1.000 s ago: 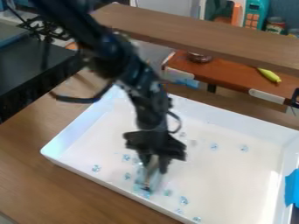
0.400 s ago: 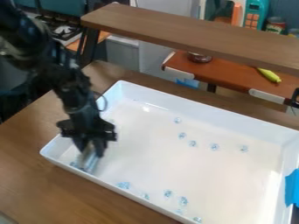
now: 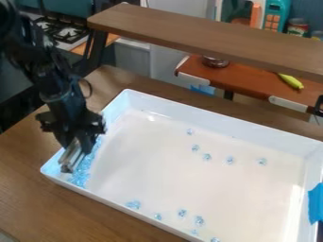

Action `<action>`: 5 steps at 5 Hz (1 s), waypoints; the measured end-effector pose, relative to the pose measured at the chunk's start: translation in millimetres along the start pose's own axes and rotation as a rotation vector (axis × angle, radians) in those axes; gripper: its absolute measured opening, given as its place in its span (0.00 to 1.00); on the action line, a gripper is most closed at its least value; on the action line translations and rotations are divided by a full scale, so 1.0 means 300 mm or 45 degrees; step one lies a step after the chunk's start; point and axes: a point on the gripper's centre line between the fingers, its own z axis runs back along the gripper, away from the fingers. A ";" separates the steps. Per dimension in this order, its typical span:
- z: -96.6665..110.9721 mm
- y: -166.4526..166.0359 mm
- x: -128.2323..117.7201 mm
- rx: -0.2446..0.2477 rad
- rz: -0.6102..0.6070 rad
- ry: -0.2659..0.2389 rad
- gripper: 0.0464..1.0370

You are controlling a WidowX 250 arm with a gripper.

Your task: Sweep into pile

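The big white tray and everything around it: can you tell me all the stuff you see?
Tray: one, white, on the table
Blue bits: one heap, left end; five toward the right; roughly six spots near the front
Table: one, brown, underneath
Board: one, brown, top
Counter: one, red-brown, behind
Banana-like thing: one, yellow-green, on the counter
Blue patch: one, tray's right edge
Stove: one, black and silver, upper left
Greyish thing: one, at the gripper
Gripper: one, black, left
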 end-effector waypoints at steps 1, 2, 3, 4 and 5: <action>0.044 -0.118 0.017 -0.075 0.002 -0.041 0.34; 0.055 -0.291 -0.003 -0.119 -0.040 -0.031 0.34; 0.057 -0.445 -0.026 -0.118 -0.075 -0.032 0.34; 0.020 -0.604 -0.083 -0.078 -0.118 -0.022 0.34; -0.033 -0.724 -0.127 -0.032 -0.146 -0.026 0.34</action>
